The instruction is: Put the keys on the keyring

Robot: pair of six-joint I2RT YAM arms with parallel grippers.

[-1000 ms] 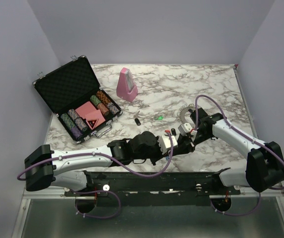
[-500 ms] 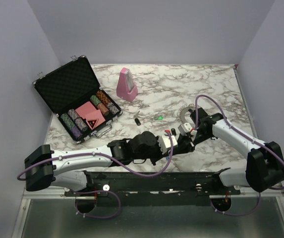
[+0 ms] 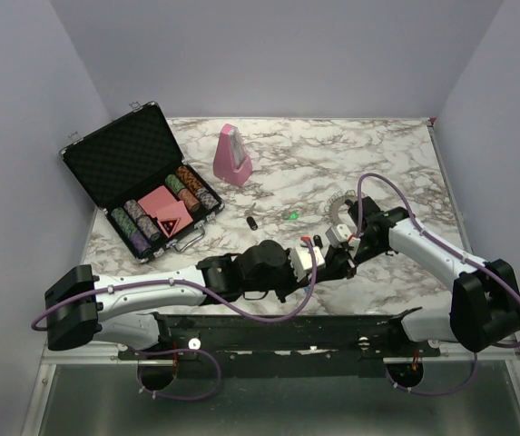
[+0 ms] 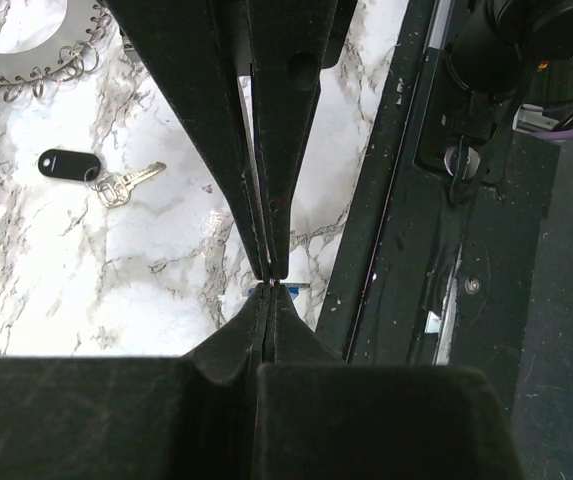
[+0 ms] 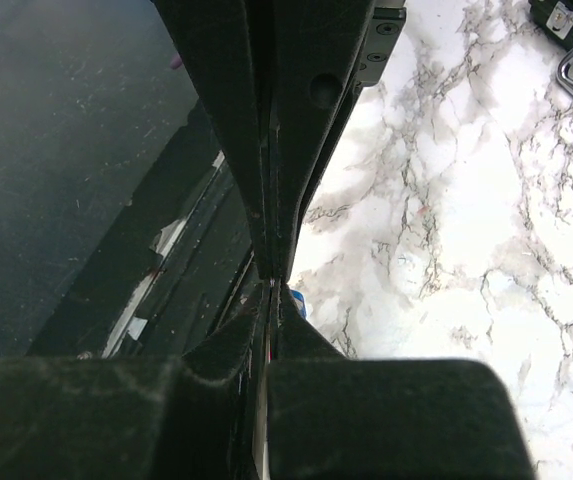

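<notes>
My two grippers meet tip to tip just above the table's near edge, the left gripper (image 3: 320,260) coming from the left and the right gripper (image 3: 335,253) from the right. In the left wrist view my left gripper (image 4: 269,288) is shut, and a blue-capped key (image 4: 292,287) peeks out at its tip with its silver blade pointing right. The right wrist view shows my right gripper (image 5: 271,286) shut on that same key, its blue cap (image 5: 297,304) beside the tips. The keyring (image 3: 329,211) (image 4: 26,68) lies flat behind the right wrist. A black-capped key (image 4: 66,163) (image 3: 251,221) lies loose on the marble.
An open poker-chip case (image 3: 142,195) stands at the left and a pink metronome (image 3: 231,156) at the back. A small green object (image 3: 291,216) lies near the keyring. The black mounting rail (image 3: 269,331) (image 4: 436,200) runs along the near edge, right under the grippers.
The right gripper's jaws have closed further. Both arms have stayed almost where they were.
</notes>
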